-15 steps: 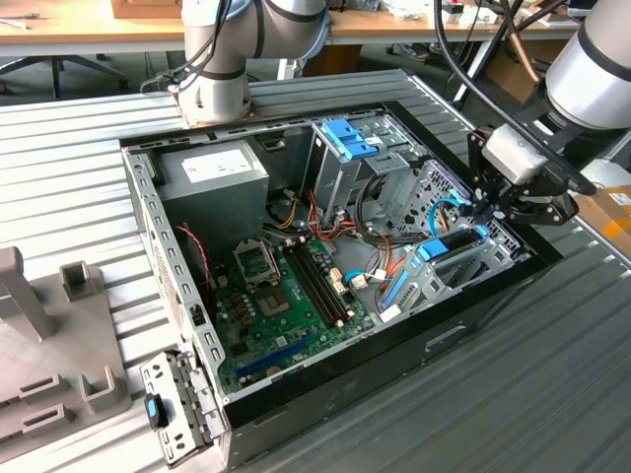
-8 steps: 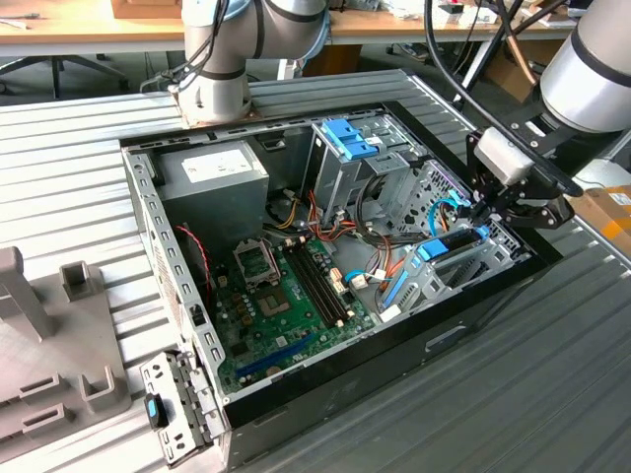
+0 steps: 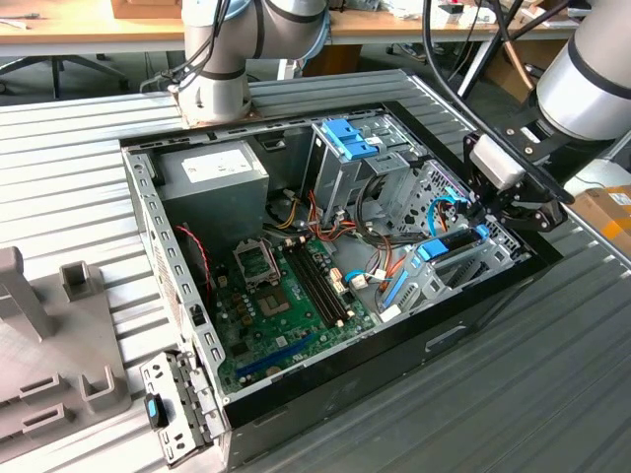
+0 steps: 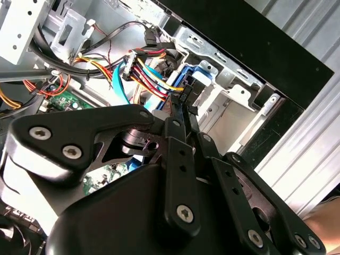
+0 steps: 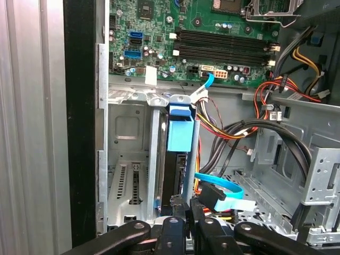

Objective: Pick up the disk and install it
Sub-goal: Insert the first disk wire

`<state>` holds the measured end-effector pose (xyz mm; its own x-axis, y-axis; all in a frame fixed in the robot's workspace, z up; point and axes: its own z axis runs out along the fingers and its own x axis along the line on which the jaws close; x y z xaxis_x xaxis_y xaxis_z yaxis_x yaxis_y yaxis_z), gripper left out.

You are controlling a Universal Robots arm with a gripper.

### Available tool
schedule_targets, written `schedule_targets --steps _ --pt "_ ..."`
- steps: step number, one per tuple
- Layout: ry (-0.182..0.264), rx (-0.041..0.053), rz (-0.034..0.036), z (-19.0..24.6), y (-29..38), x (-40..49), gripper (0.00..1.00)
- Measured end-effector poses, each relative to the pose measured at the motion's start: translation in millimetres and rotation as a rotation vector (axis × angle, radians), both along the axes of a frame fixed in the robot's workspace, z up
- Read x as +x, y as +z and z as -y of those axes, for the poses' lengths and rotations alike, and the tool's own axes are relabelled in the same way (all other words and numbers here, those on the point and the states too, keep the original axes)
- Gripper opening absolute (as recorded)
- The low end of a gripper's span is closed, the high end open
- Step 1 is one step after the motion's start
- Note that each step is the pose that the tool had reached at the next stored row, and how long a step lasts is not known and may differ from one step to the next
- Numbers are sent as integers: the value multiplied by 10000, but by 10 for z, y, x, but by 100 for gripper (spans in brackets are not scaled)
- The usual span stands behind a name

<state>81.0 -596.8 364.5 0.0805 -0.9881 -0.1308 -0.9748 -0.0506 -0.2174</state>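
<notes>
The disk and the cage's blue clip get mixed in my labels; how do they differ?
The disk is black with blue rails; the blue clip is all blue, ribbed. The disk sits in a bay at the pincer; the clip tops the cage. Both show blue plastic.

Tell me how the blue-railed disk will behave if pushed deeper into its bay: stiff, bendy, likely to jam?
The disk looks like a rigid black slab, so it probably won't flex in the gripper. Its blue rails look plastic and may give slightly. Standing on edge between close metal bay walls, it could bind if tilted.
</notes>
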Motion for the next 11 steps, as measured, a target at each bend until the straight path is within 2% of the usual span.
schedule_targets --steps 9,11 --pt "0 -1 0 0 -23 -3 16" --pt "0 4 0 0 -45 -6 16"
